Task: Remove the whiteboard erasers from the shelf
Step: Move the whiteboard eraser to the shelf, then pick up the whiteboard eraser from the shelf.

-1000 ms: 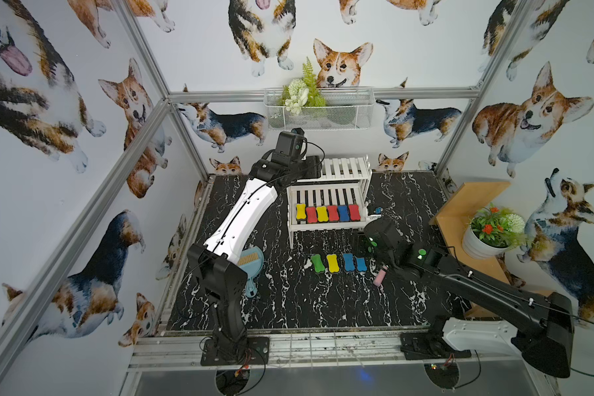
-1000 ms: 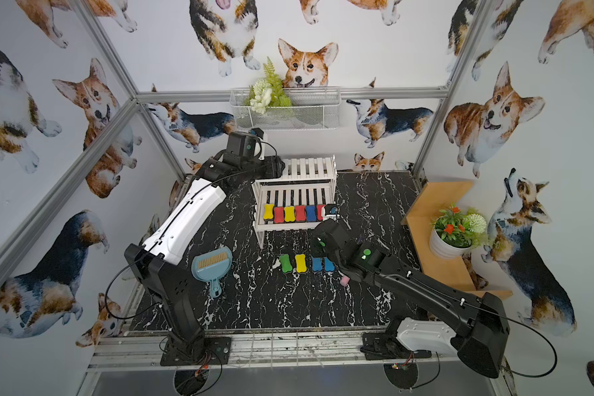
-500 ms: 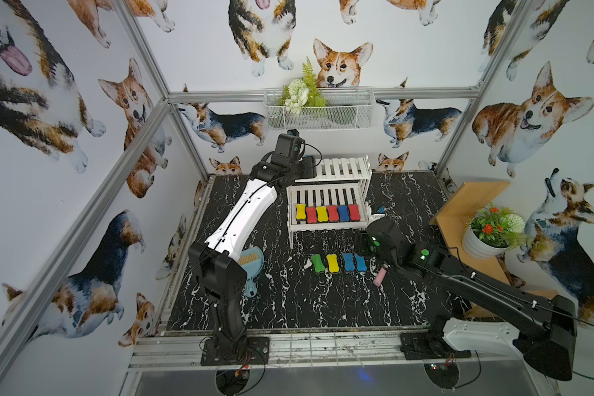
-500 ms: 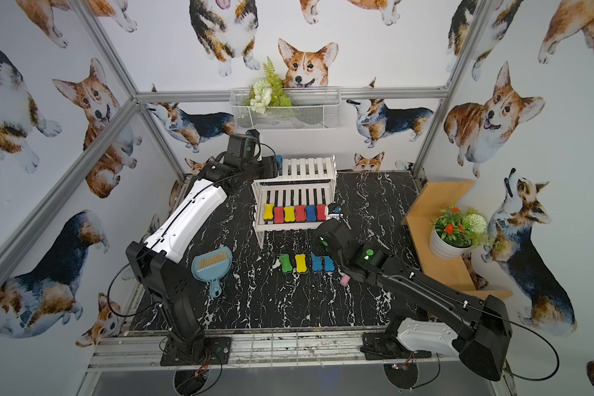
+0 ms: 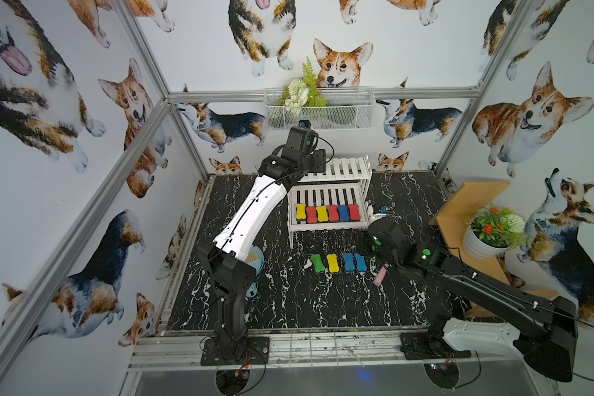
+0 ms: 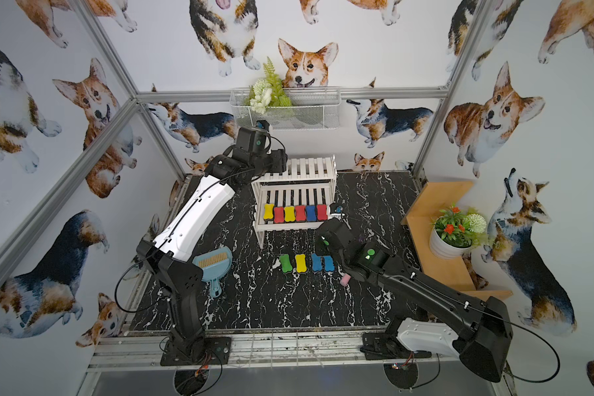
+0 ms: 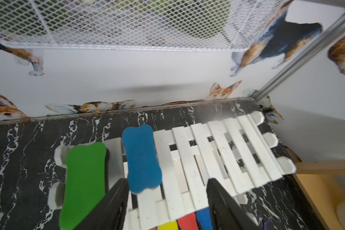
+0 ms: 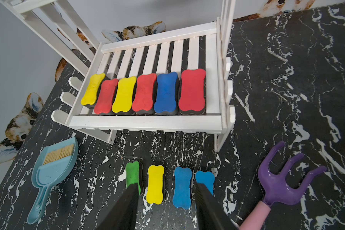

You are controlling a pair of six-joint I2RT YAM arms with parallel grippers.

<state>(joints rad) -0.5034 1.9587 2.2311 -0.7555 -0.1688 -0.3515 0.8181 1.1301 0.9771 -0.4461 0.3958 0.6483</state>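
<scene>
Left arm (image 5: 251,212) hides one end of shelf (image 5: 343,168) top tier in both top views. Right arm (image 5: 426,264) covers rake (image 5: 380,275) head. Green eraser (image 7: 84,179) cut by left wrist view's edge.

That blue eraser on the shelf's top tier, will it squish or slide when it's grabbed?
Probably squishes a little: the blue eraser looks like soft foam. Likely light, and unlikely to roll, lying flat across the slats of the shelf.
</scene>
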